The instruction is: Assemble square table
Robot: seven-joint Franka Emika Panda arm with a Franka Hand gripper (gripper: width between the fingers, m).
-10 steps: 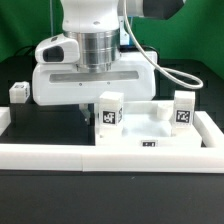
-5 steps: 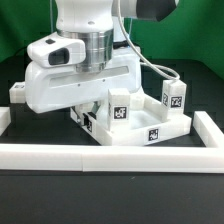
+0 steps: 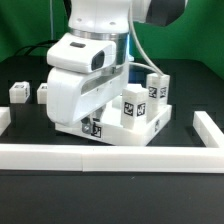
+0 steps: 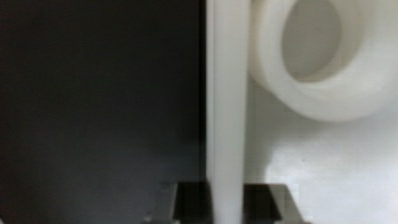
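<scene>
Gripper (image 4: 231, 203) clenched on tabletop (image 3: 160, 122) edge; in exterior view it spreads toward three o'clock from fingers (image 4: 192, 202), nearest loose leg (image 3: 43, 92) off at nine o'clock

tabletop (image 3: 150, 128): 9 o'clock side is hidden by the arm (image 3: 85, 75)
gripper (image 4: 226, 200): buried behind the arm in the exterior view, fingertips clipped by the wrist view's edge
round hole (image 4: 329, 50): blurry, cut off
leg tags (image 3: 131, 112): too small to be read

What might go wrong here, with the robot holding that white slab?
The gripper pinches only the thin edge of the tabletop, so it may slip or twist. The upright legs stand close to the arm and might get knocked. A tabletop corner could catch the border wall.
</scene>
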